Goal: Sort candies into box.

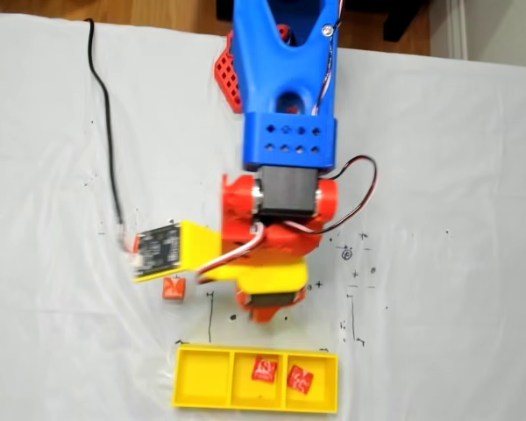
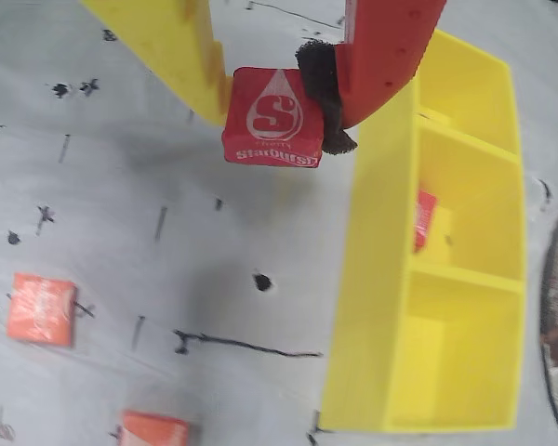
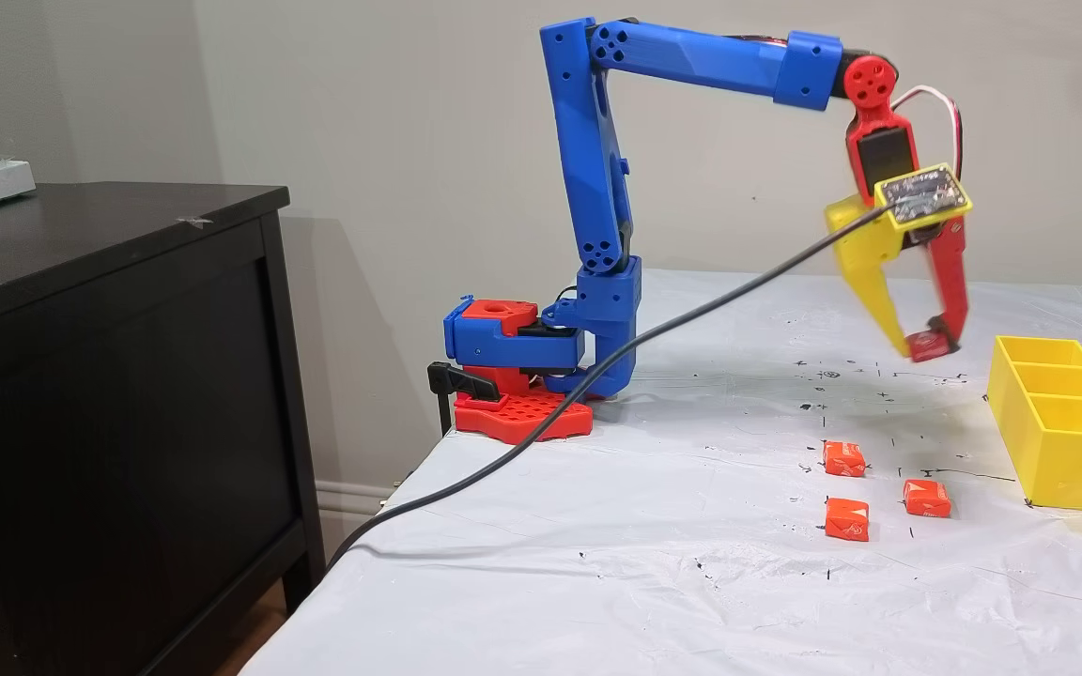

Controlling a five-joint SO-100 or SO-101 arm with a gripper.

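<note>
My gripper (image 2: 274,111) is shut on a red candy (image 2: 272,118) with a white S mark, pinched between the yellow finger (image 2: 181,46) and the red finger (image 2: 386,46). In a fixed view the gripper (image 3: 924,345) hangs above the table, just short of the yellow box (image 3: 1067,460). From above, the box (image 1: 202,379) holds one red candy (image 1: 263,368) in its middle compartment and another red candy (image 1: 299,379) in its right one. Three orange candies (image 3: 843,457) (image 3: 846,518) (image 3: 926,498) lie on the table. The wrist view has the box (image 2: 367,279) to the right.
A white sheet with black pen marks covers the table (image 3: 597,563). A black cable (image 3: 597,371) runs from the wrist's circuit board (image 3: 921,195) across the table. The arm's red base (image 3: 517,413) is clamped at the table's far left edge, and a dark cabinet (image 3: 109,376) stands beside it.
</note>
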